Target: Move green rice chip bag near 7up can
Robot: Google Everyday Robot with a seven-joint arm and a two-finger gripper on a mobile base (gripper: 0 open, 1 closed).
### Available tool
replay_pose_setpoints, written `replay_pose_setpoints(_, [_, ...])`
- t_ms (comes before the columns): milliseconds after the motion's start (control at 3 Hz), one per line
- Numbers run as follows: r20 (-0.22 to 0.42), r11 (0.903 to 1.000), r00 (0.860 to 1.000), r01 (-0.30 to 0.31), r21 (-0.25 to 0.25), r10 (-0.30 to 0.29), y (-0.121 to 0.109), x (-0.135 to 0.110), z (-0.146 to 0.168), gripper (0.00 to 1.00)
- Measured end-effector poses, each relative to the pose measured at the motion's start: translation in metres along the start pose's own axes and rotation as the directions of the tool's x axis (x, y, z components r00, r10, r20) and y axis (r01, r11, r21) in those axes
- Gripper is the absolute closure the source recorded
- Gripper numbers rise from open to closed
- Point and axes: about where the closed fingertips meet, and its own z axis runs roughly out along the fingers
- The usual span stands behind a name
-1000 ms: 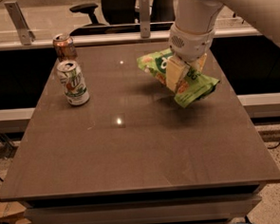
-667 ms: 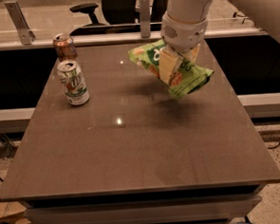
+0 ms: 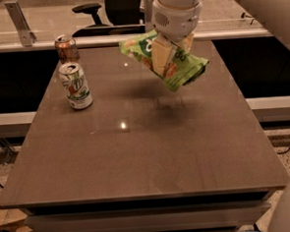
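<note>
The green rice chip bag point(image 3: 181, 69) hangs in the air above the far middle of the table, tilted, with its shadow on the tabletop below. My gripper point(image 3: 163, 57) is shut on the bag, its pale fingers point(image 3: 160, 58) clamped over the bag's middle from above. The 7up can point(image 3: 75, 86), white and green with a silver top, stands upright at the table's far left, well left of the bag.
A copper-brown can point(image 3: 67, 48) stands upright just behind the 7up can near the far edge. The brown table point(image 3: 137, 153) has bare surface in front. A rail and office chairs stand beyond the far edge.
My gripper has lifted the bag higher and carried it left, toward the cans. Both cans have stayed put.
</note>
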Motion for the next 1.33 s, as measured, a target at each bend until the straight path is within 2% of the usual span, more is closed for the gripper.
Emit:
replay_pose_setpoints(667, [0.022,0.9977,0.997,-0.068,-0.002,0.068,0.026,-0.027,-0.005,1.0])
replay_pose_setpoints(1333, [-0.026,0.9906,0.99,-0.134,0.025,0.135,0.065,-0.057,0.011,1.0])
